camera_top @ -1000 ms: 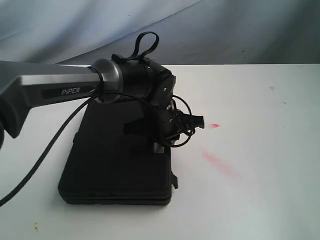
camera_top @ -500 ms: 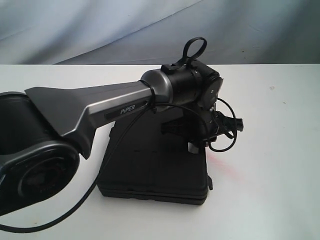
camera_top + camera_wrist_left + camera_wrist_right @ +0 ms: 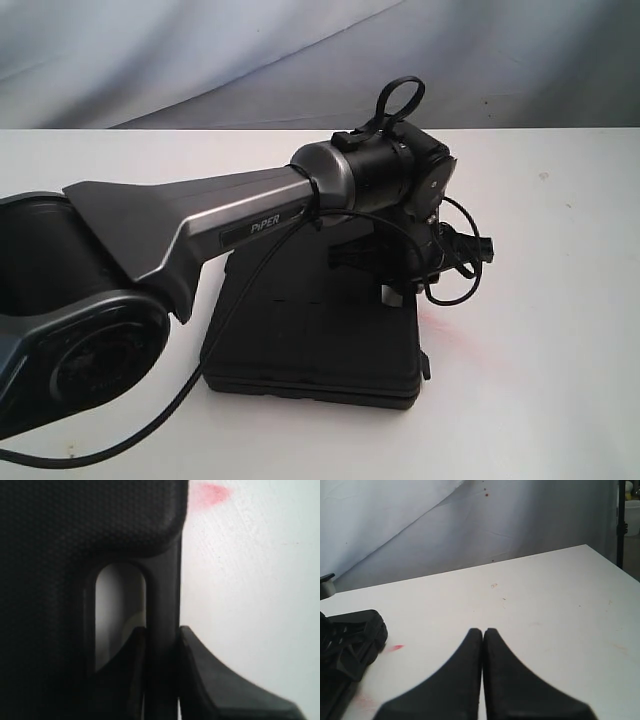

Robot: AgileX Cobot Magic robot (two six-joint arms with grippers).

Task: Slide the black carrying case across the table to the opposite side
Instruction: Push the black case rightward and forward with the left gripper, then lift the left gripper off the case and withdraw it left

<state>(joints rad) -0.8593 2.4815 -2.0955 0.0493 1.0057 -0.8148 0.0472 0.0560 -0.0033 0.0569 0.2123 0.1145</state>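
Your left gripper (image 3: 161, 635) is clamped on the handle bar (image 3: 162, 580) along the right edge of the black carrying case (image 3: 310, 340), which lies flat on the table (image 3: 540, 330) with bare surface stretching rightward, while your right gripper (image 3: 483, 632), closed on nothing, hovers well apart.

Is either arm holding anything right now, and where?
The left gripper holds the black case by its handle, jaws on either side. The right gripper is shut, holding nothing.
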